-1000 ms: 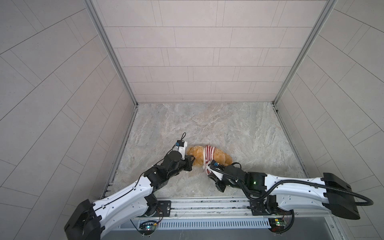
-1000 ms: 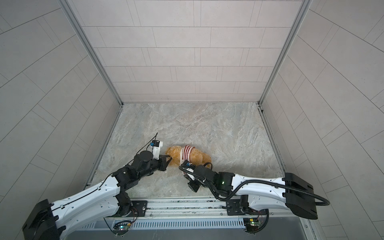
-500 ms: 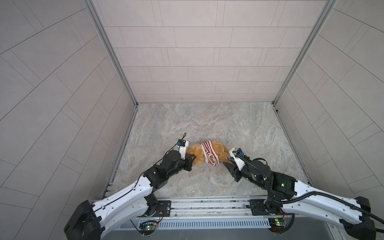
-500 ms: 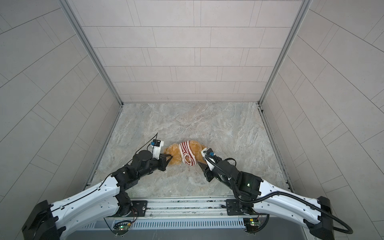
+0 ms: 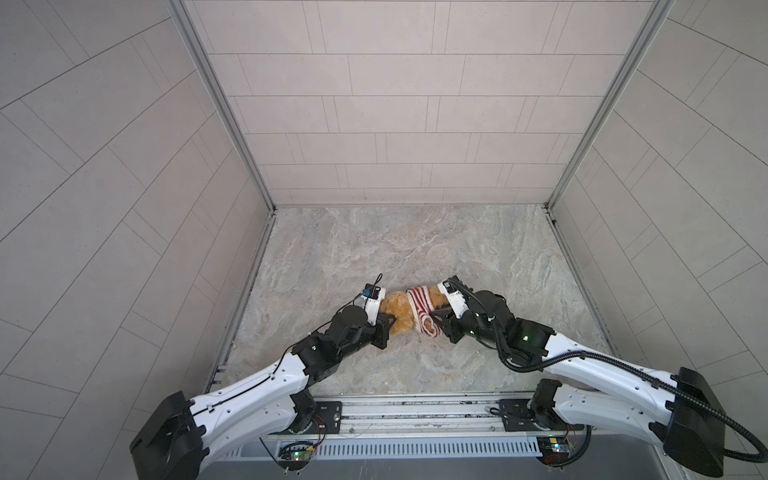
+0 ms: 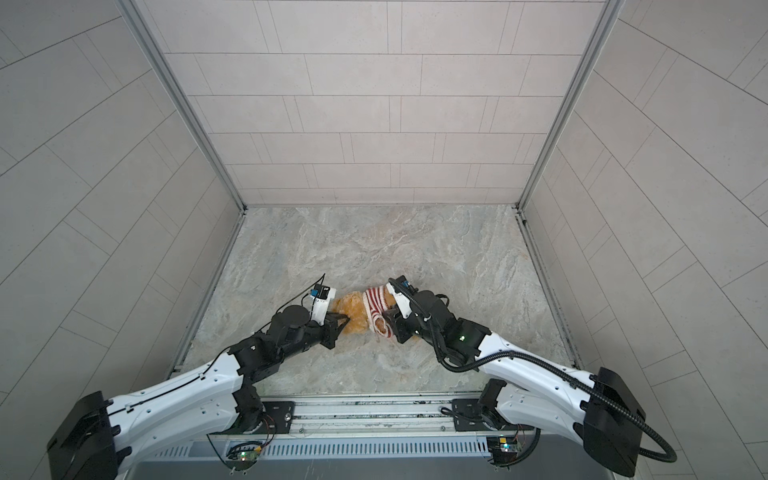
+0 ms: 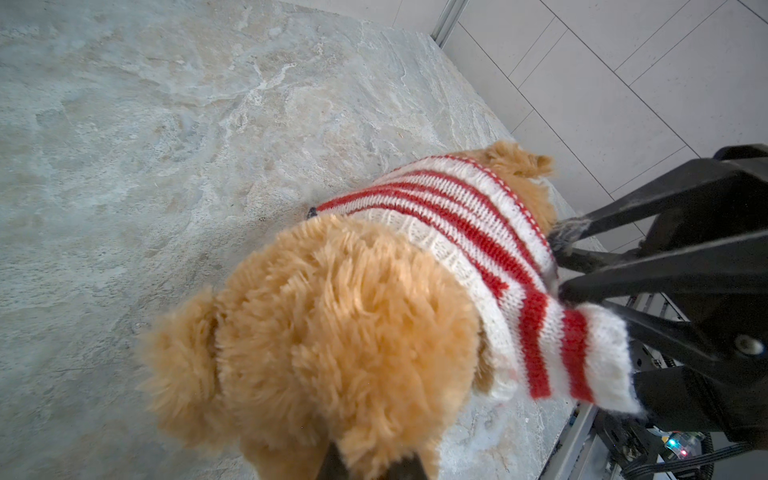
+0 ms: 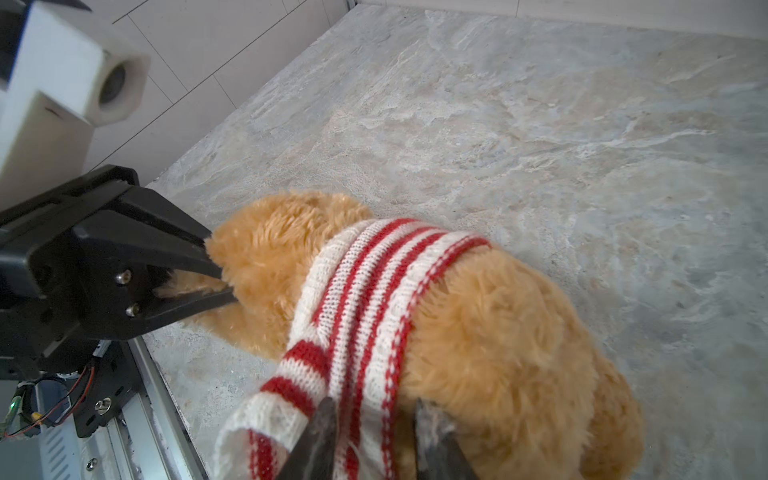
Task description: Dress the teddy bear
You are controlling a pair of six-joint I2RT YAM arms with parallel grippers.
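Pinching head fur in my left gripper (image 8: 222,276), I hold the bear (image 5: 397,320) lying on the floor (image 5: 374,249). The sweater (image 8: 365,291) is past its head, bunched at the chest, one sleeve (image 8: 266,411) empty. My right gripper (image 8: 374,411) straddles the hem, fingers apart; I judge threading the arms and tugging down remain.

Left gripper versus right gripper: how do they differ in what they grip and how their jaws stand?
The left gripper is shut on bare fur of the teddy bear; the right gripper is at the hem of the striped sweater. The left gripper's jaws are nearly together; the right gripper's stand apart astride the knit, grip unclear. Both meet the bear low, from opposite ends.
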